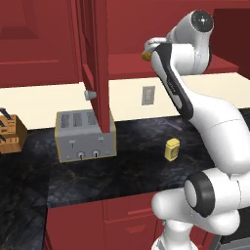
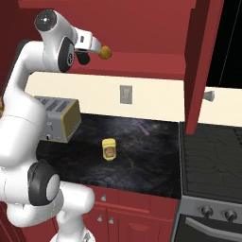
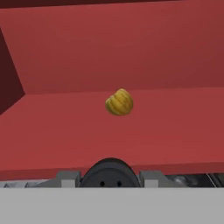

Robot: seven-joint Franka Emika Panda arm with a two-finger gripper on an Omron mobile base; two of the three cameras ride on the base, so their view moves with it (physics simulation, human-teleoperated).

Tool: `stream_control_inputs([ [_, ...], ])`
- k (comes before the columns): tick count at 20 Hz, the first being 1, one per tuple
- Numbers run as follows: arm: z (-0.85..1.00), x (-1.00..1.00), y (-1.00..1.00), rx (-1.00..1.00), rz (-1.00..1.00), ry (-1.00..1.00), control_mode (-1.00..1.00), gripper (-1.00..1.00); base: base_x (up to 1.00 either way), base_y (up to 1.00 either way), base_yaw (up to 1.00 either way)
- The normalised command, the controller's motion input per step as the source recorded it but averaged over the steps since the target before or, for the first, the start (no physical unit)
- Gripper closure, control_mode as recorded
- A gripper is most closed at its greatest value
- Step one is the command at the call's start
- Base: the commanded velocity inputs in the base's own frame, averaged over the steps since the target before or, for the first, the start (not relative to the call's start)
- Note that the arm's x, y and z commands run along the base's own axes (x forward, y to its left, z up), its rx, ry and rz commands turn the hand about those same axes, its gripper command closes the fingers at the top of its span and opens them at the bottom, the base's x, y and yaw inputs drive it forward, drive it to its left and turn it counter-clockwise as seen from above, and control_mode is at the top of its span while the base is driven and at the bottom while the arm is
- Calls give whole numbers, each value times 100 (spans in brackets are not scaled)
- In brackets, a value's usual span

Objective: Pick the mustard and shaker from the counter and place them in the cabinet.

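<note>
My gripper (image 3: 109, 178) is up at the open cabinet, level with its red shelf (image 3: 175, 122). It is shut on the shaker (image 3: 109, 168), a dark round shape between the two grey fingers (image 3: 68, 177). In the base views the gripper (image 2: 94, 47) (image 1: 149, 47) points in over the shelf (image 2: 142, 61). The mustard (image 1: 172, 149) (image 2: 109, 148), a squat yellow bottle, stands upright on the black counter (image 1: 136, 166) (image 2: 146, 160), well below the hand.
A rounded orange-yellow lump (image 3: 119, 102) (image 2: 105, 52) lies on the shelf ahead of the gripper. The cabinet door (image 1: 95, 63) (image 2: 198, 61) hangs open. A toaster (image 1: 85, 136) and a knife block (image 1: 10, 132) stand to the left, a stove (image 2: 212, 156) to the right.
</note>
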Motion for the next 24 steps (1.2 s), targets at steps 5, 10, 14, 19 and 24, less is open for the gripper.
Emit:
stream_control_inputs([
  [5, -15, 20, 4, 0, 0, 1, -100, 100, 0, 0, 0],
  [10, -23, 16, 1, 0, 0, 0, -100, 100, 0, 0, 0],
  [14, -18, 20, 0, 0, 0, 0, -100, 100, 0, 0, 0],
  [19, -13, 31, 2, 0, 0, 1, -100, 100, 0, 0, 0],
  [24, -8, 37, 4, 0, 0, 2, -100, 100, 0, 0, 0],
])
